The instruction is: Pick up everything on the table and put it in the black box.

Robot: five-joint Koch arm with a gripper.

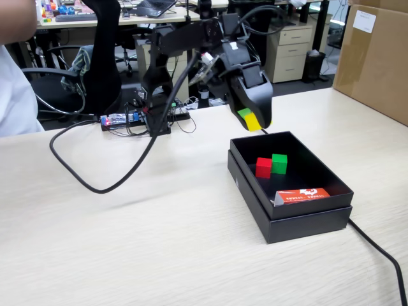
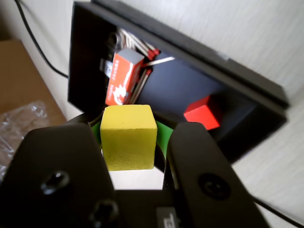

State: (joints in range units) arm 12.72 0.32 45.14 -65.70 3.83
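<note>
Fixed view, left to right: my arm reached over the table (image 1: 127, 242), the gripper (image 1: 254, 121) hanging above the rear rim of the black box (image 1: 299, 220). The jaws were closed on the yellow cube (image 1: 253, 122), parted only by its width. Inside the box lay a red cube (image 1: 263, 167) touching a green cube (image 1: 279, 163), with an orange matchbox (image 1: 303, 195) nearer the front wall.

Wrist view: the yellow cube (image 2: 128, 137) sat squarely between the jaws, one flat face toward the lens, top edge level. Being a cube, it had no long axis to align.

To do this step well, I judged I should carry it further over the open floor, clear of the rim and the other cubes, lower it, then release.
</note>
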